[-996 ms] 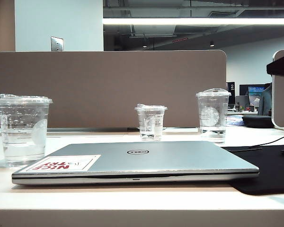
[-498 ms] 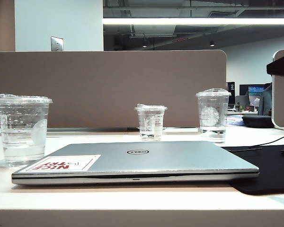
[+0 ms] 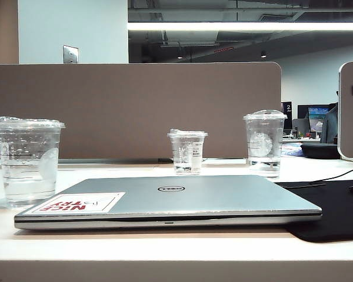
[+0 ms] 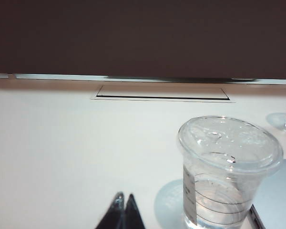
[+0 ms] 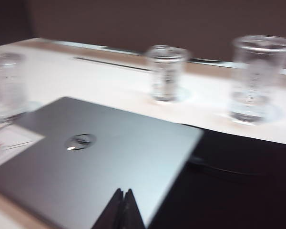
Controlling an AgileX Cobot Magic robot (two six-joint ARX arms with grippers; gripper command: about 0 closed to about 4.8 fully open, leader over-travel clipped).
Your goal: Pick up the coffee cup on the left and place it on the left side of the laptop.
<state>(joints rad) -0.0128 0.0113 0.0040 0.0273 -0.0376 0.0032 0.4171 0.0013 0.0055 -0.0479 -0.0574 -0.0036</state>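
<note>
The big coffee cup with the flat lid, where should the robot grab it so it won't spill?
Probably around the coffee cup wall, midway up, below the lid rim. It stands upright beside the laptop, so come level from the open table side. The left gripper is shut; the right gripper too.

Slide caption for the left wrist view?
Shut left gripper hangs beside the lidded coffee cup, which stands by the laptop.

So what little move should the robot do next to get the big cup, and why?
Probably open the left gripper and ease it toward the coffee cup. Its jaws are shut and it sits back from the cup, touching nothing. The cup stands upright on the table by the laptop. The right gripper, also shut, hangs over the laptop, away from the cup.
</note>
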